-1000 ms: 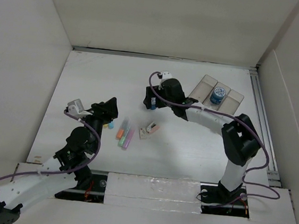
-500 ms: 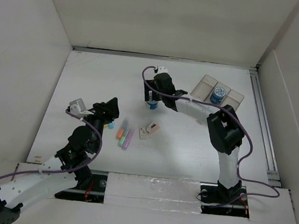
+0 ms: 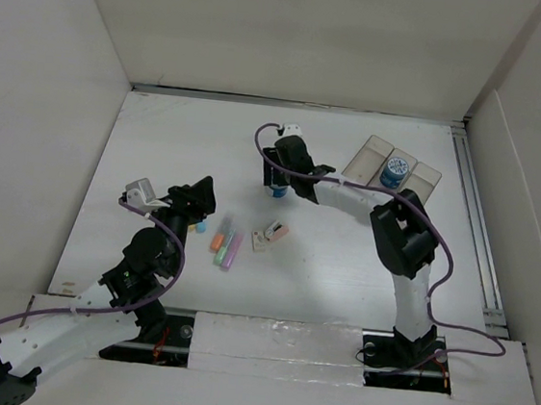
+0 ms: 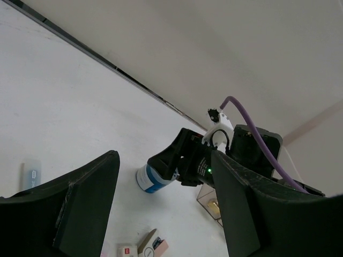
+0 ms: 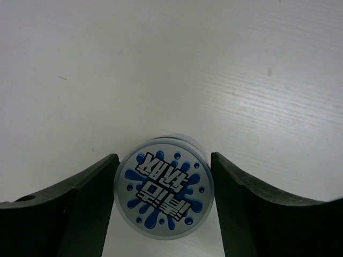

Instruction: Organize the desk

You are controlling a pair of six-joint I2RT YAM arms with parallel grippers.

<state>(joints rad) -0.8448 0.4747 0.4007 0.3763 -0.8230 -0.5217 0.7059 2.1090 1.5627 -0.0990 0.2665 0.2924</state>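
Overhead view: the right tool (image 3: pixel 276 182) sat just above the centre of the frame, reaching down over a blue-lidded jar (image 5: pixel 163 194). The jar stood upright on the white plank counter (image 3: pixel 341 268). In the right wrist view, the tool's 2 fingers bracketed the lid with the pads against its rim on both sides, as far as I could tell. I judged the tool clamped on the jar, not yet lifted. The counter lay directly beneath the tool and filled the wrist view around the jar. The left tool (image 4: pixel 163 160), at lower left of the overhead view, stood wide with nothing between its fingers.

Risks as I judged them: the grip sat high on a round, smooth jar, so the jar could twist or slip out on the lift and roll across the counter. A low carry toward the clear tray (image 3: pixel 372 155) at upper right could knock the second jar (image 3: pixel 396 169) standing in its middle compartment.
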